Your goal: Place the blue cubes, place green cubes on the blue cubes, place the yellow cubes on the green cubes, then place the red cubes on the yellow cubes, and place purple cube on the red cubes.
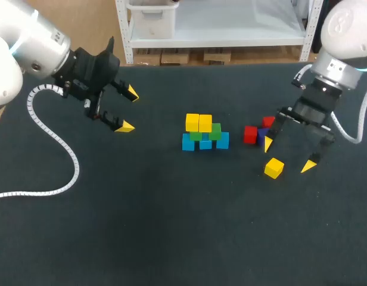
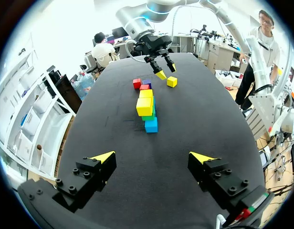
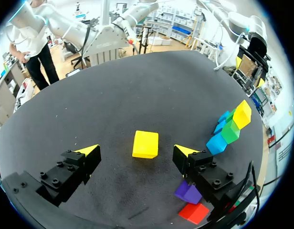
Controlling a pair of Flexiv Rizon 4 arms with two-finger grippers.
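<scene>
Well left of the stack (image 1: 205, 134) of smooth, sharp-edged cubes (blue base, green middle, two yellow on top), the left tool (image 1: 128, 109) hangs open and empty over the matte black table (image 1: 142, 226). Just right of the stack sit the red cubes (image 1: 250, 134) and the purple cube (image 3: 187, 192); further right, the loose yellow cube (image 1: 274, 168) lies between the spread fingers (image 3: 186, 152) of the right tool (image 1: 288, 155), open, empty and plainly the nearer arm.

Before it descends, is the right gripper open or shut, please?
Open: the right gripper has its fingers wide apart, neither touching the loose yellow cube between them.
</scene>
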